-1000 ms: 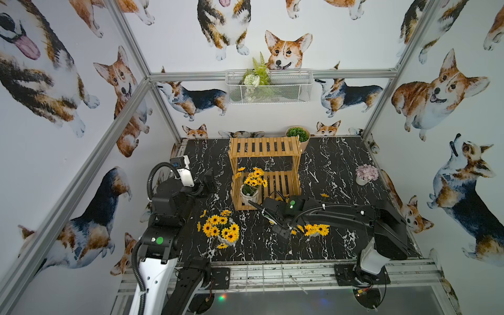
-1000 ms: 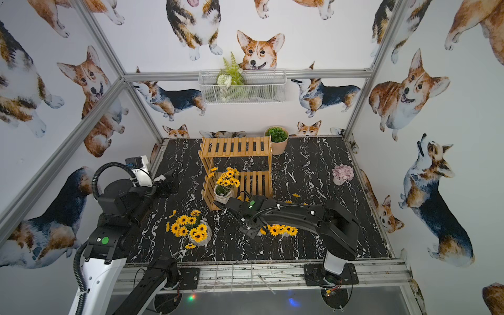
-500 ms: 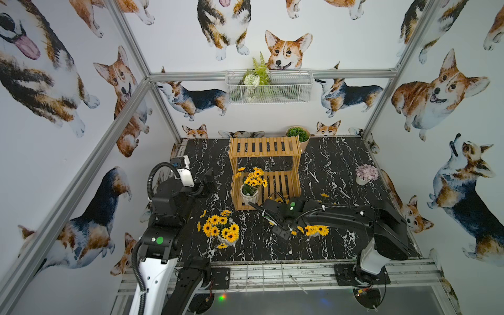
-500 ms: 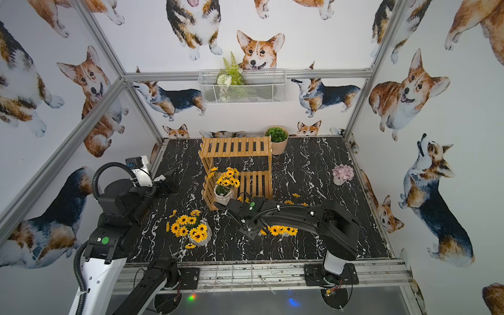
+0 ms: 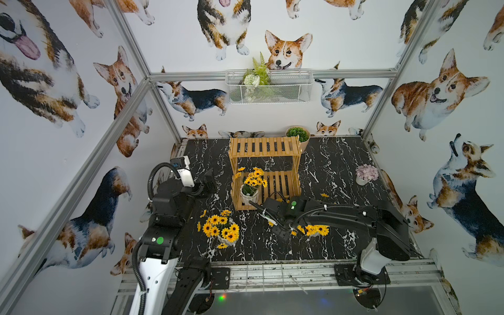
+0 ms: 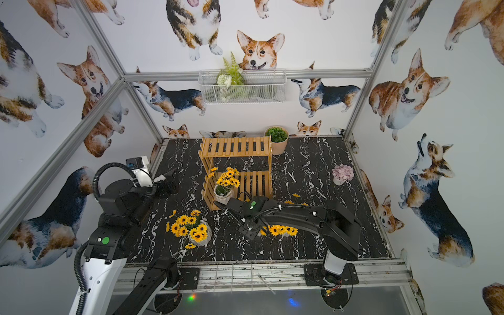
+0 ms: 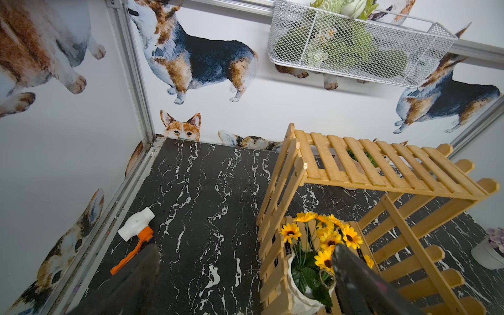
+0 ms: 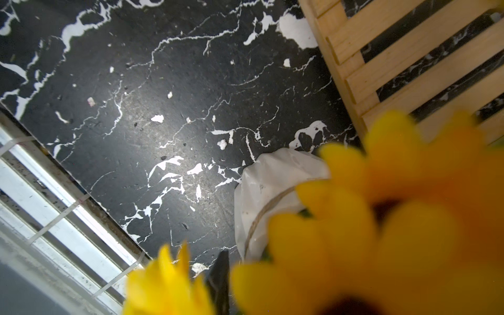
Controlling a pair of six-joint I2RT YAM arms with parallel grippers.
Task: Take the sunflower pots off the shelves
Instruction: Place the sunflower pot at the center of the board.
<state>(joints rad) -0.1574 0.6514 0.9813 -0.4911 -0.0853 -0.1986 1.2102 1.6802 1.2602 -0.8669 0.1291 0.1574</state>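
Left arm (image 5: 169,203): I see it folded up, the white lower link rising from its base at the near edge and the black elbow bent forward, with the wrist roughly level. Left gripper (image 5: 208,180) points toward the far side. Both fingers (image 7: 354,272) are spread wide, which is plain in the left wrist view.

Right arm (image 5: 354,218): stretched low and nearly flat from its base at the near right, reaching across toward the middle. The wrist is turned down and the right gripper (image 5: 281,231) is aimed downward, toward the left side. I can make out only one dark finger (image 8: 218,272) in the right wrist view, so the jaw gap is not readable.
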